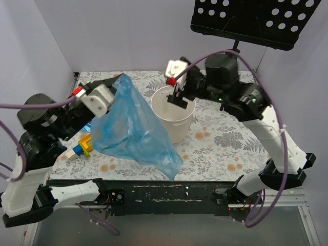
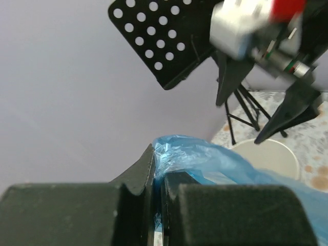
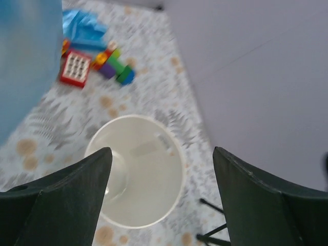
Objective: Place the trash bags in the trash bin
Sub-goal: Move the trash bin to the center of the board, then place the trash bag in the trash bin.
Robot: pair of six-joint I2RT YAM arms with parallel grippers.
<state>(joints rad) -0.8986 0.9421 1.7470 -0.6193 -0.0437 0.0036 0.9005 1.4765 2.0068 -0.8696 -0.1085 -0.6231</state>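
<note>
The left gripper [image 2: 158, 170] has its two black fingers pressed together on the top edge of a thin, translucent bright-blue plastic trash bag [image 1: 134, 130]. In the overhead view the film covers the fingertips. The trash bag hangs open as one wide sheet between the bench's left edge and its middle. Its lowest corner droops toward the near edge, and whether that corner touches the bench cannot be told. The sheet overlaps the left wall of the cream-white round plastic trash bin [image 1: 179, 129] in the overhead view, so whether they touch is unclear.

The one trash bin stands upright near the middle of the flower-patterned bench [image 1: 225, 143], a little toward the far edge. Its slot-shaped handle hole is a faint blur in the right wrist view.

The right gripper [image 1: 179, 101] hangs over the bin's far rim, fingers spread wide with nothing between them.

A cluster of small multicoloured plastic toy blocks [image 3: 102, 60] lies by the left edge. The overhead view shows only part of it past the bag, and the wrist view is too soft to count them. Just beyond them that view shows a crumpled blue plastic scrap [image 3: 84, 23]. It is blurred, and I cannot tell whether it is a second bag or a fold of the held one.

One black perforated metal music stand [image 1: 251, 20] is at the far right corner, cut off by the frame.
</note>
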